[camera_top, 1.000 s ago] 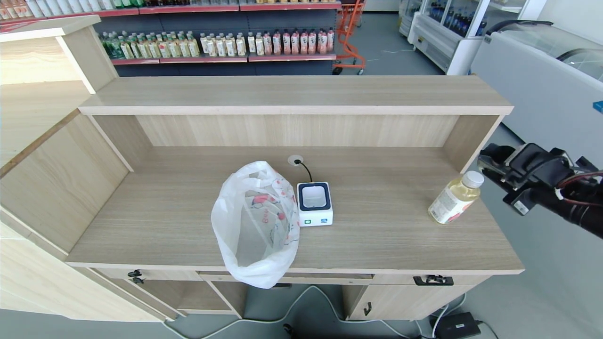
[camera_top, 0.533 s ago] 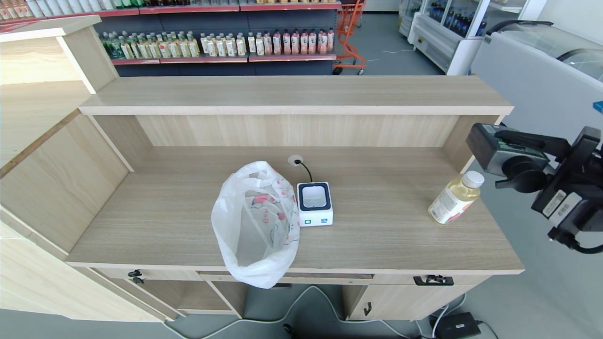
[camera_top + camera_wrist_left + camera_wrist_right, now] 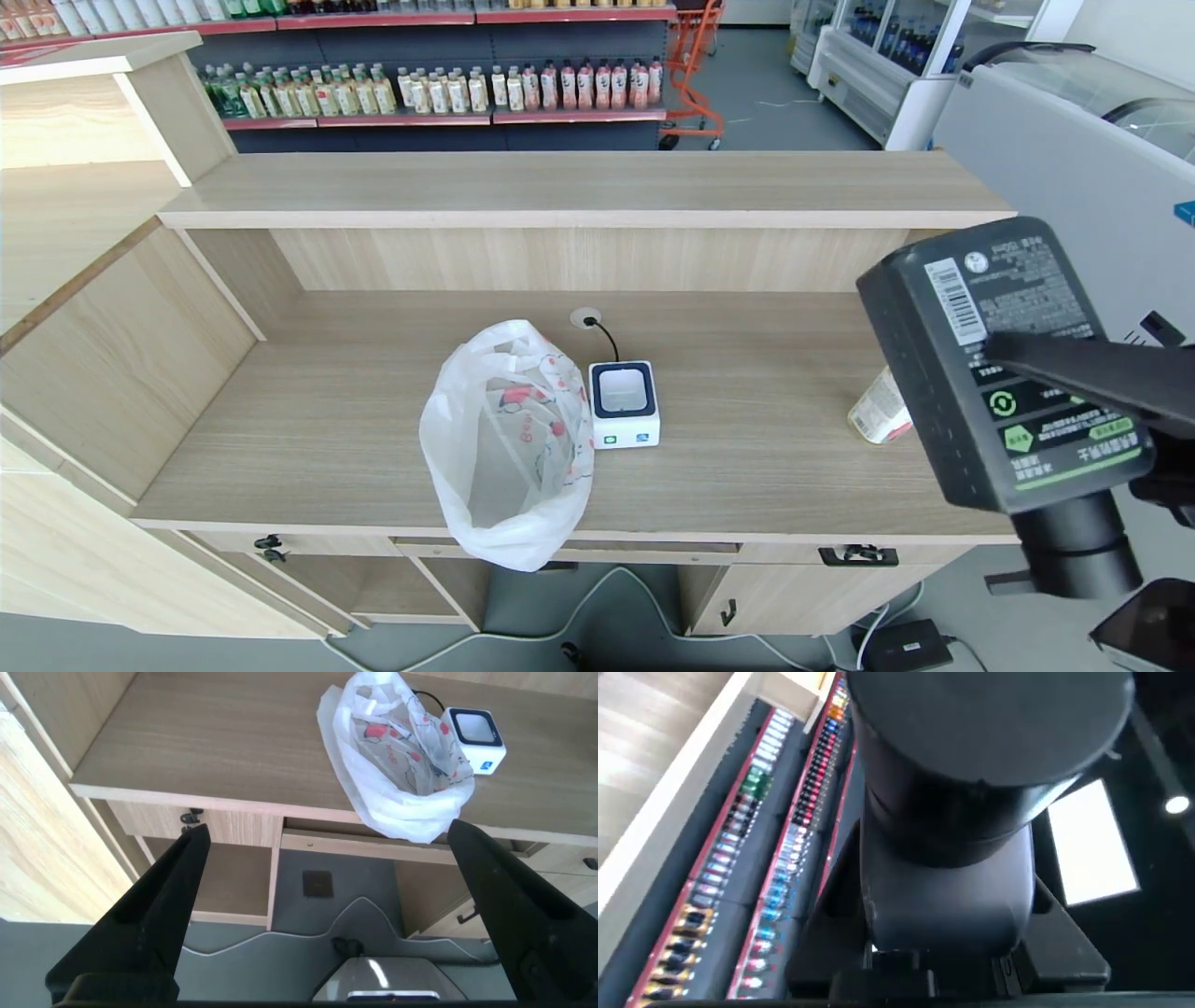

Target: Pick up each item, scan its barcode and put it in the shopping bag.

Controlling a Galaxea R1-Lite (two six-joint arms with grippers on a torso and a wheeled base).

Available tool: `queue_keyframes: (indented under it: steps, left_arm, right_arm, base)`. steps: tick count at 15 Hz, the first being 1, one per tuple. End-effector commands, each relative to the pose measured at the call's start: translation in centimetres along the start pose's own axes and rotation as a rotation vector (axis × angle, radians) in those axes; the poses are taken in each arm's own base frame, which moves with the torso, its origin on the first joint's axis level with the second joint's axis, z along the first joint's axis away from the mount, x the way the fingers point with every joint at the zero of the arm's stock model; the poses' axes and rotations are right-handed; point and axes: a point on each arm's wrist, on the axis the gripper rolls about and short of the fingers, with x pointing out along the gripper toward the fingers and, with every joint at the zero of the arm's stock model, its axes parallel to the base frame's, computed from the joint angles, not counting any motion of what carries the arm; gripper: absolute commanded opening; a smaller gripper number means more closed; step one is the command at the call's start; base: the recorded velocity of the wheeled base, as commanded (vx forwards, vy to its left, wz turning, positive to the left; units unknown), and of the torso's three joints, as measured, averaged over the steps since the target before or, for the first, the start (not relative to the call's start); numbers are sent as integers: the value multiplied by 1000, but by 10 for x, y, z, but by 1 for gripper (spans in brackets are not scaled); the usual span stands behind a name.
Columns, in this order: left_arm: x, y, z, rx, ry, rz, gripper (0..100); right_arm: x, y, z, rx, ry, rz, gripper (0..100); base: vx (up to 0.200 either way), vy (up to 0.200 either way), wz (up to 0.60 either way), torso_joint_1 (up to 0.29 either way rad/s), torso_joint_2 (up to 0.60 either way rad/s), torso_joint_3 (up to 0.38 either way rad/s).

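The black bottle [image 3: 962, 411] hangs in the air off the right end of the counter [image 3: 747, 485], close under the head camera, tilted with its neck pointing down. The right gripper [image 3: 1027, 359] pinches it, one dark finger lying across the label. The barcode [image 3: 950, 299] faces up and away from the scanner [image 3: 624, 403], so the bottle probably has to be carried left and turned before its code can be read. Behind it, a pale juice bottle [image 3: 878, 415] stands near the counter's right end, half hidden, likely waiting its turn. The scanner sits mid-counter with its window up, a cable [image 3: 605, 336] running to a hole at the back. Just beside it, on its left, the white shopping bag [image 3: 509, 439] gapes open and sags over the front edge, handy for a drop after scanning. The left gripper [image 3: 327, 829] hovers high before the counter, fingers spread wide and empty. The counter is light wood with a raised ledge behind. Beyond it are shelves of drinks [image 3: 439, 89], an orange cart [image 3: 695, 75] and a chest freezer [image 3: 1055, 121].
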Motion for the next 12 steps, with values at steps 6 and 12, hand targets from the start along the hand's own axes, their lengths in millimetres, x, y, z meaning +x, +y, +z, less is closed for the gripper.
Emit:
queue_keyframes:
  steps: [6,12]
  left_arm:
    - [0,0,0,0,0,0,100]
    - [0,0,0,0,0,0,100]
  right_arm:
    - [11,-8,18,-99,-94,-94,0]
    - [24,-19,29,-49,-164,-191,0]
  base:
    - [0,0,0,0,0,0]
    - [0,0,0,0,0,0]
